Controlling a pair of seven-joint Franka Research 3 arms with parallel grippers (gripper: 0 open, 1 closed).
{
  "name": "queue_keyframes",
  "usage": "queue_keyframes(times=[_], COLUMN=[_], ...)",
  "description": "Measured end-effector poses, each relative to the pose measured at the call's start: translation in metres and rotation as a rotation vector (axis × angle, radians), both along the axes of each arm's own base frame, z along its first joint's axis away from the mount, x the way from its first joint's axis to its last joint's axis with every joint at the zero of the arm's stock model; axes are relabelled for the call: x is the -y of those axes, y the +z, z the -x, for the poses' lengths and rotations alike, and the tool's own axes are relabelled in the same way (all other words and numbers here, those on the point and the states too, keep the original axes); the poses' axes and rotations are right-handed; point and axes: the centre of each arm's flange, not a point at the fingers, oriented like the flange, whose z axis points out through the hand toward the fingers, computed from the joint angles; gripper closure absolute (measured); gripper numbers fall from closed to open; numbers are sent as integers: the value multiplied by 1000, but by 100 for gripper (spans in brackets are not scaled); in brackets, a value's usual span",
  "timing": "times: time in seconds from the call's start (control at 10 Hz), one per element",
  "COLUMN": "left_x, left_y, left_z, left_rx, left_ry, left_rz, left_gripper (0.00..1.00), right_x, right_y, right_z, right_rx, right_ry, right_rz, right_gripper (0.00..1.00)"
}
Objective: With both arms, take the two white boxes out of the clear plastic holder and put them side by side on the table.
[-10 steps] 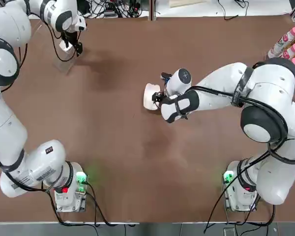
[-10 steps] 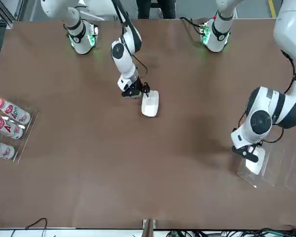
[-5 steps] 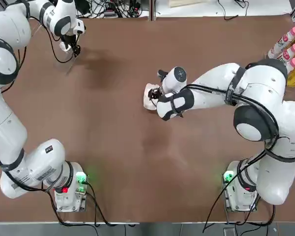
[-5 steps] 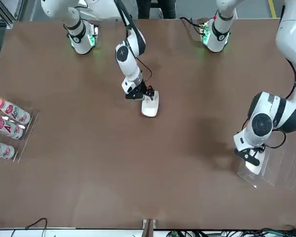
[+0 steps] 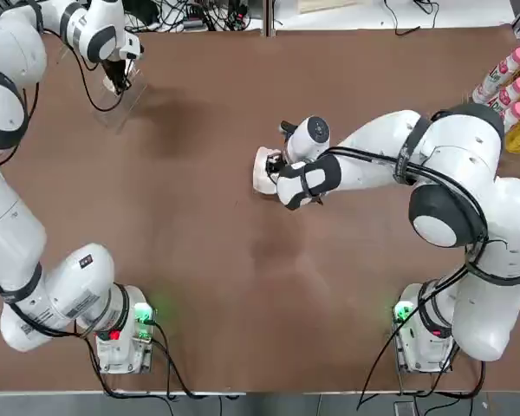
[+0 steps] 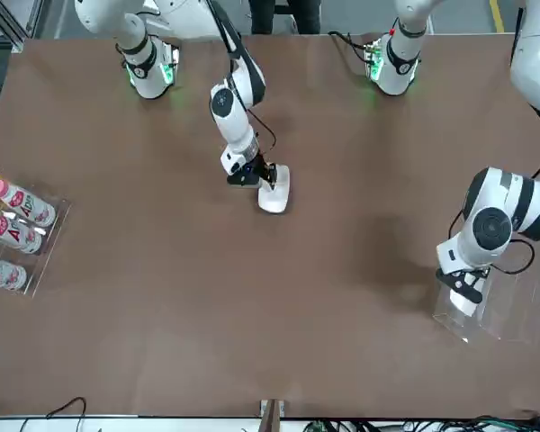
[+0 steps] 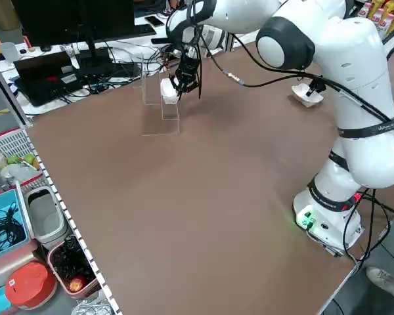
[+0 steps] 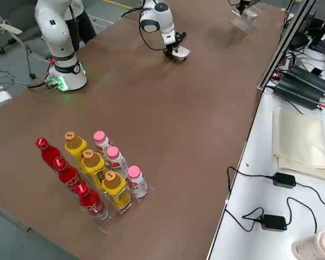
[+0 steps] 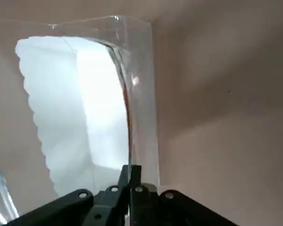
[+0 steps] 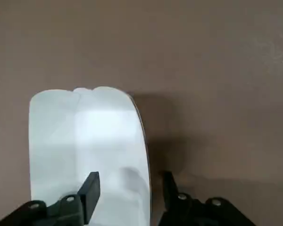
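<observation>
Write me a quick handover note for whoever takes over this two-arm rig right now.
Left gripper: fingers shut, at the clear plastic slotted holder in the table's far left corner; whether it pinches anything is unclear.
Right gripper: fingers apart, at one edge of a small white rounded box lying mid-table.
Second small white box: in the holder.
Brown table: one box on it.
Done: one box is out.
Left: take out the second box and set it beside the first.

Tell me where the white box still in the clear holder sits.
In the top view, that white box sits in the clear holder at the table's far-left corner, with the left tool on it.
</observation>
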Motion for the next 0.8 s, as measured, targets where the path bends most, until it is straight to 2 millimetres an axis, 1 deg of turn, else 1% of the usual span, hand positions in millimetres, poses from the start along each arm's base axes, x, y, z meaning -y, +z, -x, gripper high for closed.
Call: queue_keyframes(times=[0.1, 0.2, 0.3, 0.4, 0.5, 0.6, 0.7, 0.8], left_x=[3, 8, 19, 36, 61, 90, 121, 147], left_y=[4, 10, 17, 21, 24, 28, 33, 40], left_z=[-2, -5, -8, -9, -7, -5, 0, 5], left_rx=[9, 20, 32, 47, 64, 80, 92, 101], left_ry=[-3, 7, 37, 81, 134, 192, 258, 333], left_rz=[2, 20, 54, 87, 114, 146, 184, 224], left_gripper=[98, 98, 98, 98, 98, 98, 98, 98], right_x=[0, 0, 0, 1, 2, 2, 2, 7], right_y=[-1, -1, -1, -1, 0, 2, 3, 5], right_z=[0, 0, 0, -1, -3, -6, -10, -16], right_rx=[-2, -8, -11, -14, -16, -19, -20, -35], right_ry=[-5, -19, -32, -50, -66, -81, -94, -112], right_rz=[0, -1, -3, -4, -6, -9, -12, -7], right_gripper=[58, 58, 71, 84, 88, 98, 98, 98])
